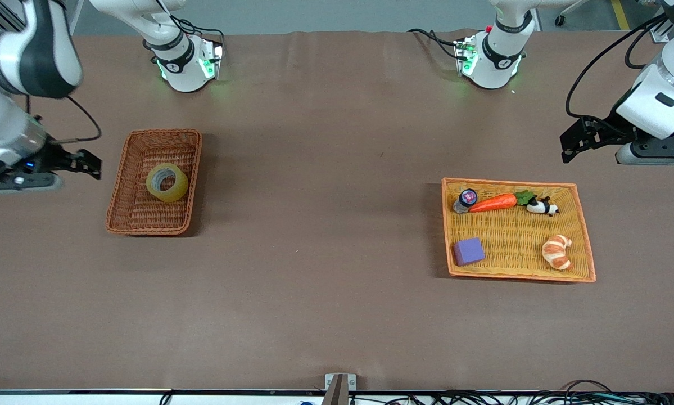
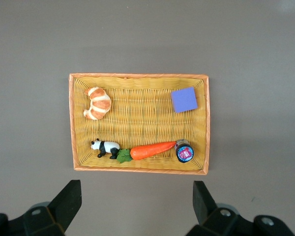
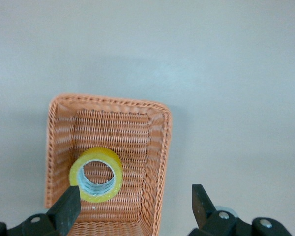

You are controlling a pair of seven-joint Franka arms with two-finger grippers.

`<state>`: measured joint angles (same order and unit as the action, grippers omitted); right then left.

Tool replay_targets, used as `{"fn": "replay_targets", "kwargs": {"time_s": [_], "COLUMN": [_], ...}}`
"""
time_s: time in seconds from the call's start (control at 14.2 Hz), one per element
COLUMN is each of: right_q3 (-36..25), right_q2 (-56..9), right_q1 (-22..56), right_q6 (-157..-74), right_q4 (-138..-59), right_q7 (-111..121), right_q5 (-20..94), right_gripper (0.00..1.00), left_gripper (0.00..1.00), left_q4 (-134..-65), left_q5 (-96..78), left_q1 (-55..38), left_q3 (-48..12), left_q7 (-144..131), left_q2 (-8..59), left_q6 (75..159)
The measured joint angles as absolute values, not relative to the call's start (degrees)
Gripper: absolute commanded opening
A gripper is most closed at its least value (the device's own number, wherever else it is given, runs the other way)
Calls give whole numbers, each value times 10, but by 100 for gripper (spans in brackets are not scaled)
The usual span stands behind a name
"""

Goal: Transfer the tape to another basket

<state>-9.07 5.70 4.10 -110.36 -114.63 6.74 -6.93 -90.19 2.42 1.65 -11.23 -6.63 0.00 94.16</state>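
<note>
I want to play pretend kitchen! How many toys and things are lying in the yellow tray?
5, all in the yellow tray: small bottle, carrot and panda in a row along the edge nearest the robots; purple block and croissant nearer the front camera. Nothing looks hidden.

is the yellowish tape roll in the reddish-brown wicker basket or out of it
In. The yellowish tape roll lies inside the reddish-brown wicker basket, leaning on one wall; neither open gripper touches it.

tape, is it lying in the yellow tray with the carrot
No, the tape lies alone in the reddish-brown basket at the right arm's end of the table.
</note>
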Motion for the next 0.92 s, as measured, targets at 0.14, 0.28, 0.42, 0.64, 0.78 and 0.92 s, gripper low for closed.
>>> {"fn": "replay_targets", "kwargs": {"time_s": [0.14,0.28,0.42,0.64,0.78,0.92], "right_q3": [-79,-57,-21,1,-4,-10], "right_q2": [56,49,37,17,6,2], "right_q1": [31,13,-8,-14,-14,-14], "right_q6": [-1029,-952,-902,-894,-894,-893], "right_q4": [-1064,-978,-915,-877,-871,-868], "right_q7": [48,3,-27,-35,-35,-35], "right_q5": [-39,-11,-4,-3,-3,-3], "right_gripper": [100,100,100,100,100,100], "left_gripper": [100,100,100,100,100,100], "left_q4": [-902,-901,-901,-901,-900,-897], "left_q5": [24,24,24,24,24,24], "left_q1": [16,17,16,16,16,16], "left_q3": [-112,-112,-112,-112,-112,-112], "left_q7": [-66,-66,-66,-66,-66,-66], "left_q2": [0,0,0,0,0,0], "left_q6": [940,939,938,938,938,938]}}
